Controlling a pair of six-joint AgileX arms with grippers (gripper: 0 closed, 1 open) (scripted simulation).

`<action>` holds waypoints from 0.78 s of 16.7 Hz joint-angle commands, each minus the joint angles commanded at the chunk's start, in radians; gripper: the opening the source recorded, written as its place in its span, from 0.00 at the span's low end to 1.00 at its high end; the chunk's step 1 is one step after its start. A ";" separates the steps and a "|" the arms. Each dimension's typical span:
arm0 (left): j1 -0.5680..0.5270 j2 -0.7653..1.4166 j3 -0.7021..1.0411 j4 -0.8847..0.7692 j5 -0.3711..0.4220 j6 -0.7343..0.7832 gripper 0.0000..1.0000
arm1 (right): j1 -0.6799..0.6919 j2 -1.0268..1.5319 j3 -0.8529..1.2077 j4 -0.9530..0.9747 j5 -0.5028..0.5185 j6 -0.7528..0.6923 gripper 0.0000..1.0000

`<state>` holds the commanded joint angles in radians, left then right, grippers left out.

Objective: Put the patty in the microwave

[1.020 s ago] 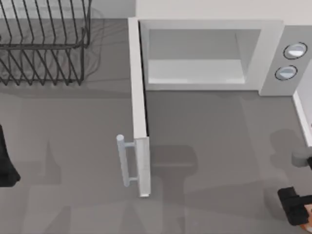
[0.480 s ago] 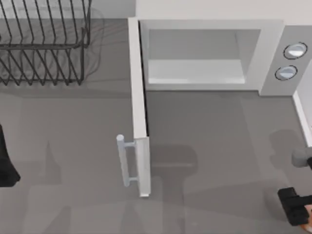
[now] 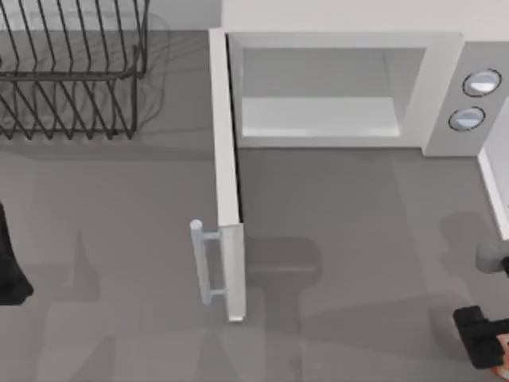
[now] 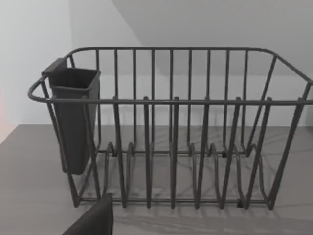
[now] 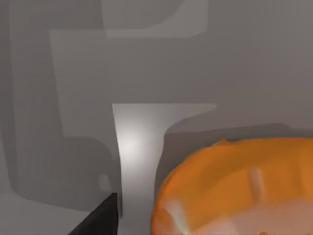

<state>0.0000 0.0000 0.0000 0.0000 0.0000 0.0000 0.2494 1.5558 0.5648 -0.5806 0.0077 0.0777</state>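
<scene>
The patty (image 5: pixel 234 191) looms large and orange in the right wrist view, close under that camera beside one dark fingertip (image 5: pixel 100 218); from above only a sliver of it (image 3: pixel 503 344) peeks out at the desk's near right corner, pressed against the right pincer (image 3: pixel 483 342). Whether that pincer has actually clamped the patty I cannot tell. Across the last second almost nothing has shifted: the right pincer sits at the same corner spot, and only the grey arm segment above it wavers slightly along the right edge. By my judgement the pick-up is being settled rather than the carry begun. The microwave (image 3: pixel 342 40) stands at the back with its door (image 3: pixel 227 183) swung wide toward the front, the cavity bare, so the way in looks open. The left arm (image 3: pixel 9 263) is parked at the left edge, its camera facing the black wire dish rack (image 4: pixel 171 127) on the grey desk (image 3: pixel 119 207).
</scene>
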 joint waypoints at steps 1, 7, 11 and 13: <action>0.000 0.000 0.000 0.000 0.000 0.000 1.00 | 0.000 0.000 0.000 0.000 0.000 0.000 0.10; 0.000 0.000 0.000 0.000 0.000 0.000 1.00 | 0.000 0.000 0.000 0.000 0.000 0.000 0.00; 0.000 0.000 0.000 0.000 0.000 0.000 1.00 | 0.000 -0.078 0.042 -0.089 -0.005 0.000 0.00; 0.000 0.000 0.000 0.000 0.000 0.000 1.00 | 0.001 -0.083 0.055 -0.105 -0.005 -0.001 0.00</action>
<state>0.0000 0.0000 0.0000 0.0000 0.0000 0.0000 0.2501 1.4729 0.6198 -0.6861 0.0026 0.0770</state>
